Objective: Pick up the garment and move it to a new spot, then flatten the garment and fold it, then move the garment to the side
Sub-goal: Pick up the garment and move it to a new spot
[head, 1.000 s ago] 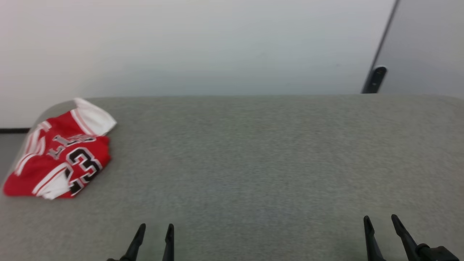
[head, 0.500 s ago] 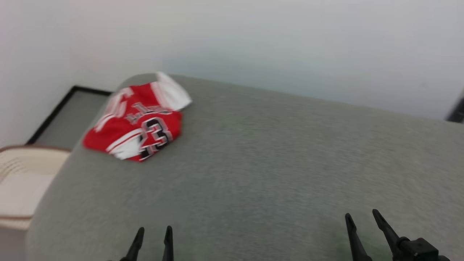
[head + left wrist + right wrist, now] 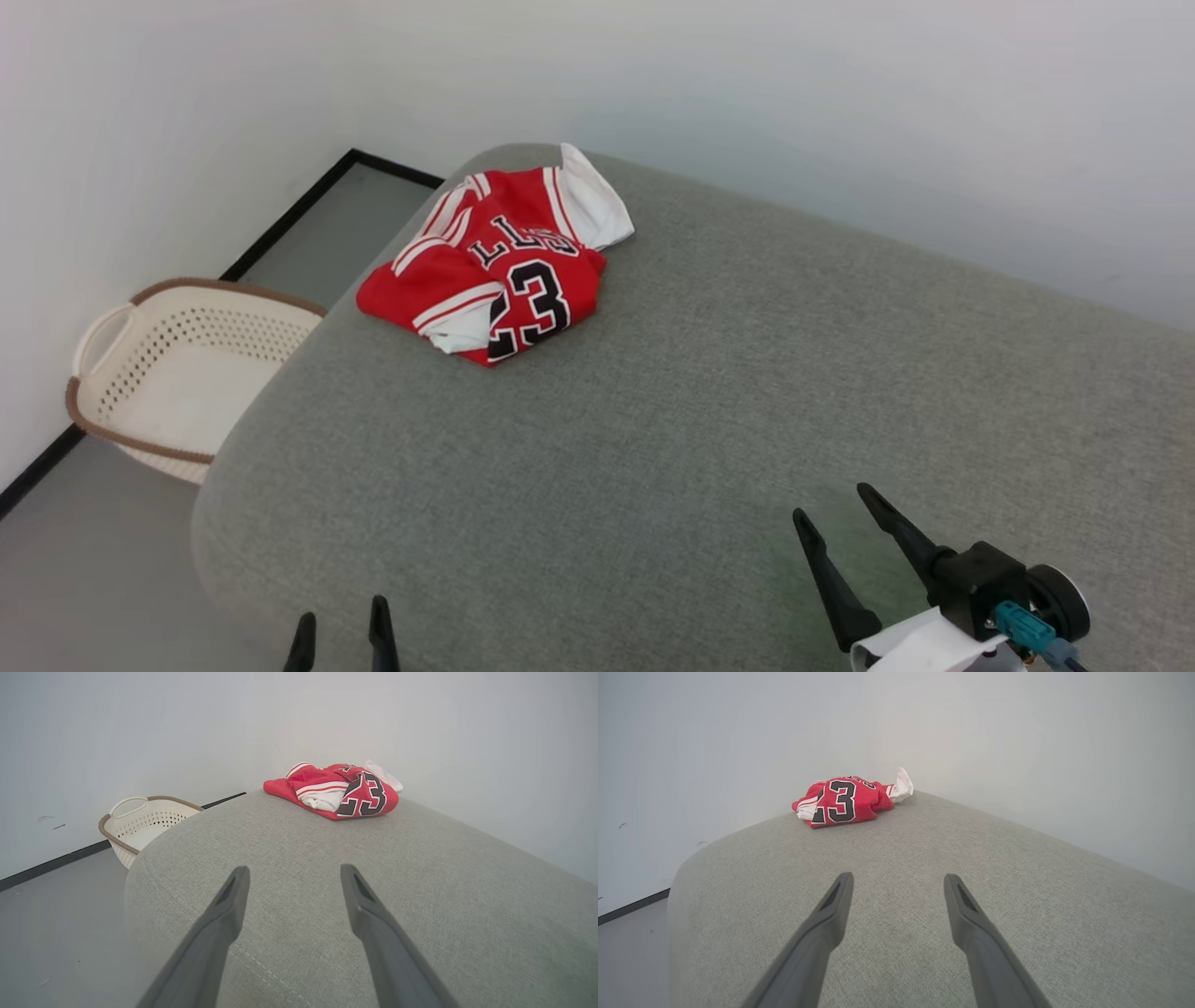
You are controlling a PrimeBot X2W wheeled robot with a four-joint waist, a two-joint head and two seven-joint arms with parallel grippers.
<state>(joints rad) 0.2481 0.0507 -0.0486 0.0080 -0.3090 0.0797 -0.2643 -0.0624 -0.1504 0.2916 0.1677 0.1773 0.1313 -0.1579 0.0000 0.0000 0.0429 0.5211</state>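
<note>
The garment (image 3: 499, 266), a red jersey-style shirt with white sleeve ends and a black "23", lies crumpled near the far left corner of the grey padded surface (image 3: 709, 401). It also lies far ahead as the garment (image 3: 338, 791) in the left wrist view and the garment (image 3: 847, 800) in the right wrist view. My left gripper (image 3: 341, 625) pokes up at the bottom edge, open and empty. My right gripper (image 3: 831, 513) stands open at the lower right, well short of the shirt. Both wrist views show spread fingers, left gripper (image 3: 294, 875) and right gripper (image 3: 899, 882), holding nothing.
A cream perforated laundry basket (image 3: 182, 369) with a brown rim stands on the floor left of the padded surface, also seen as the basket (image 3: 140, 823). White walls close off the back. The surface's rounded left edge drops to a grey floor (image 3: 84, 560).
The head camera has swung left and tilted, so the whole picture shifted; the basket and floor have come into sight. The garment itself has not moved. Both grippers stay open.
</note>
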